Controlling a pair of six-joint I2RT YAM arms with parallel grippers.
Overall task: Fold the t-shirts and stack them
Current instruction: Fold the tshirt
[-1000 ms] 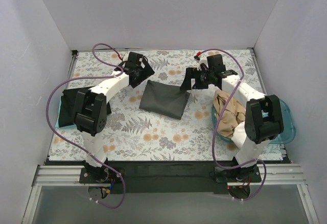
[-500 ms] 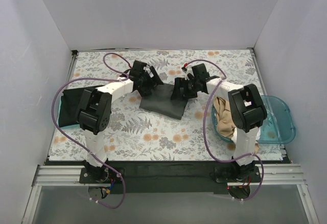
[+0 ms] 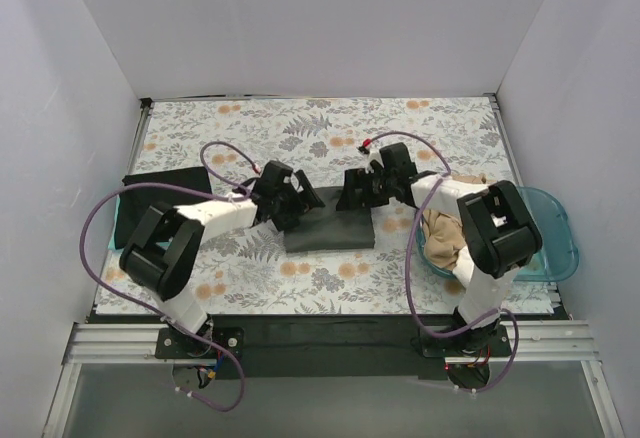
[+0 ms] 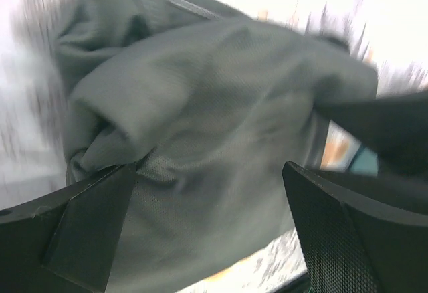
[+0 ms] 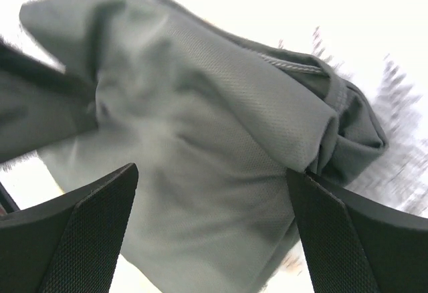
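Dark grey t-shirt [image 3: 335, 230] nearer now, left fingers [image 4: 80, 233] and right fingers [image 5: 73, 239] wide apart over it.

The overhead view is evenly lit and sharp; both wrist views are blurred around the dark grey t-shirt [image 4: 200, 119], their backgrounds seemingly overexposed white.
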